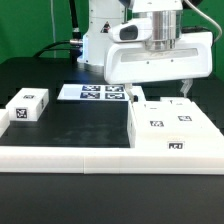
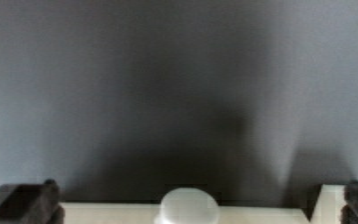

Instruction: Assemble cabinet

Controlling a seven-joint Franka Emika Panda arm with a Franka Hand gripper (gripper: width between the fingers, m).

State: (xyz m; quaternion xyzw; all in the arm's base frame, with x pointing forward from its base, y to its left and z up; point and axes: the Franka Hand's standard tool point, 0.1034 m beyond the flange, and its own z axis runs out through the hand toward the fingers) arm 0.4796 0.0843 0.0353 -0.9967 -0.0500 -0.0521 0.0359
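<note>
Where the black surface [image 1: 80, 125] runs toward the exterior view's right, the cabinet box [image 1: 170, 130] lies flat. It is the biggest white piece in sight, with two square markers on its top face and a third on the side that faces the camera. Over the far edge of that box hangs the hand [image 1: 163, 93], pointing straight down. Its two fingers [image 1: 188, 90] are spread as wide as they go, and nothing is gripped between them. Whether the fingertips touch the box cannot be told from this view.

The wrist view shows the two dark fingers at the frame's corners, far apart, with bare grey-black surface beyond them. Between the fingers lies a strip of white part bearing a rounded white knob [image 2: 188, 205], and neither finger is closed on it.

At the exterior view's left, well apart from the box, a small tagged block [image 1: 28, 107] sits on the surface, with black-and-white markers on the faces that show. The marker board [image 1: 100, 92] lies flat farther back, between block and box and near the arm's white base [image 1: 100, 45]. A long low white rail [image 1: 90, 162] runs across the surface, just in front of the cabinet box. Whether the two touch is unclear.
</note>
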